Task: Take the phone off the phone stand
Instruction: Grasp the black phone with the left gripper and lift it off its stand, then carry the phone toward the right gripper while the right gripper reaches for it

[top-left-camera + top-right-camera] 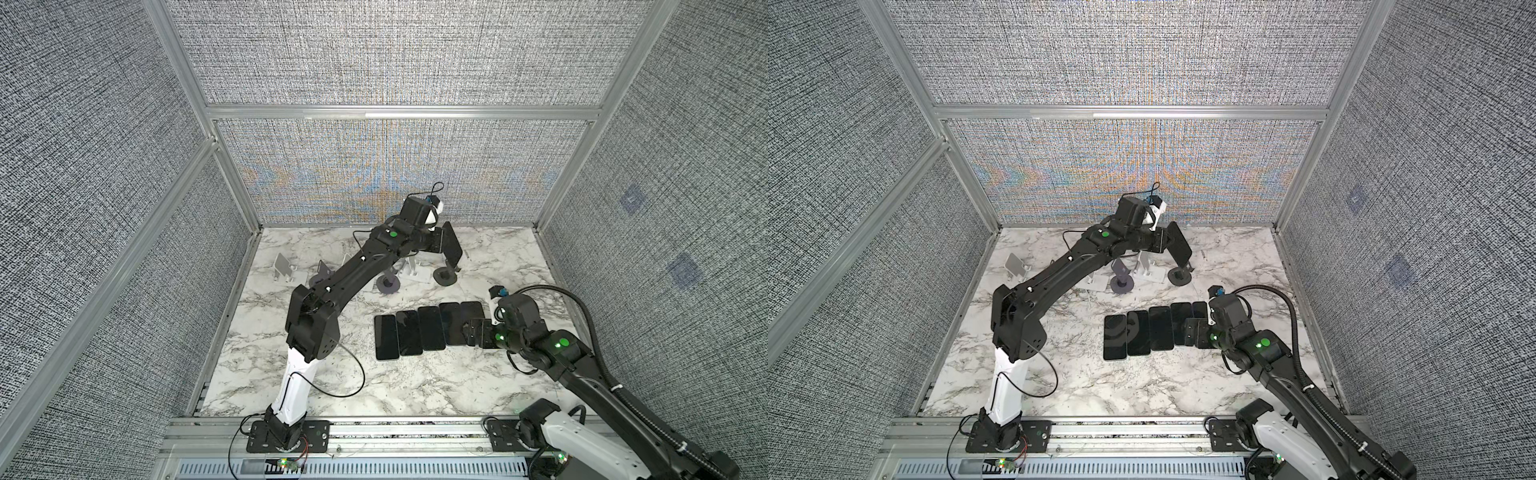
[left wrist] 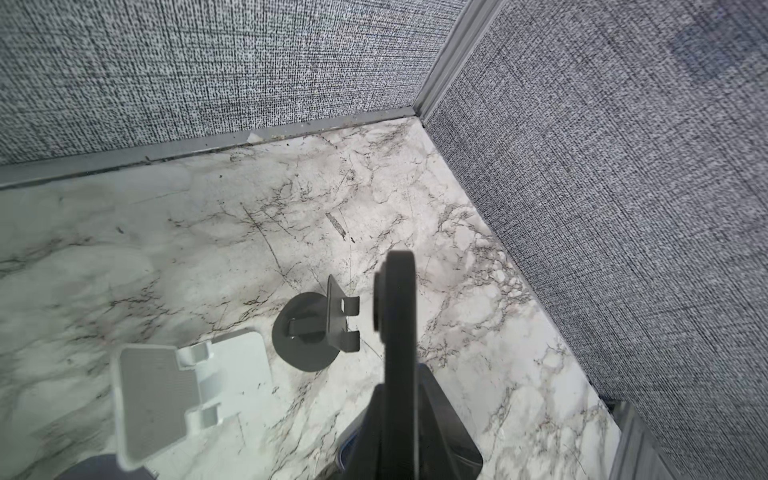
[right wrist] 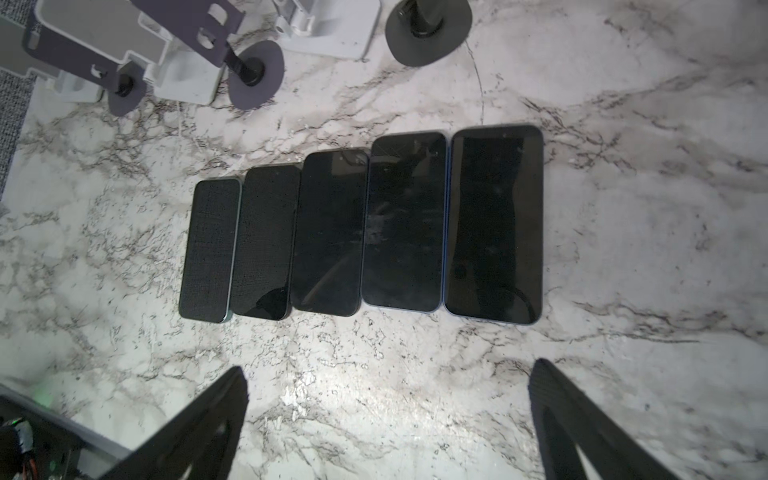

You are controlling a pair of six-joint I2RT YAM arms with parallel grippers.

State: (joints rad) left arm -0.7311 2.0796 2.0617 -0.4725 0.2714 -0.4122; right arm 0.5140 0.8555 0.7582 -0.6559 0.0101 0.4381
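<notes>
Quick update from our rig: our left gripper (image 1: 437, 243) is pinched tight on the phone (image 1: 453, 247), squeezing its two flat faces, way back at about 1 o'clock on the table (image 1: 415, 386). In the left wrist view the phone (image 2: 399, 332) shows edge-on, with a sliver of marble visible between it and the hooks of the dark phone stand (image 2: 343, 320). So we reckon it's off the cradle but only just beside it, and tilted rather than upright.

Handling-wise, we're guessing here: a stiff slab with slick glass faces and a bit of heft, and it won't forgive a drop. Clamping the flat faces seems safer to us than the rounded edges. The part hanging free of the jaws can swing, so slow and no twisting.

Room to move: the back wall (image 1: 395, 166) is close at 12 o'clock. The stand's hooks sit right by the phone's lower edge, so we'd go up and away first. A white stand (image 1: 417, 270) and a purple stand (image 1: 388, 284) crowd the 9 o'clock side.

At 6 o'clock of the stand lies the row of five phones (image 1: 428, 328). Our right gripper (image 1: 471, 330) hangs over its 3 o'clock end, jaws spread wide and empty. Bare marble is down at 6 to 7 o'clock by the front edge
</notes>
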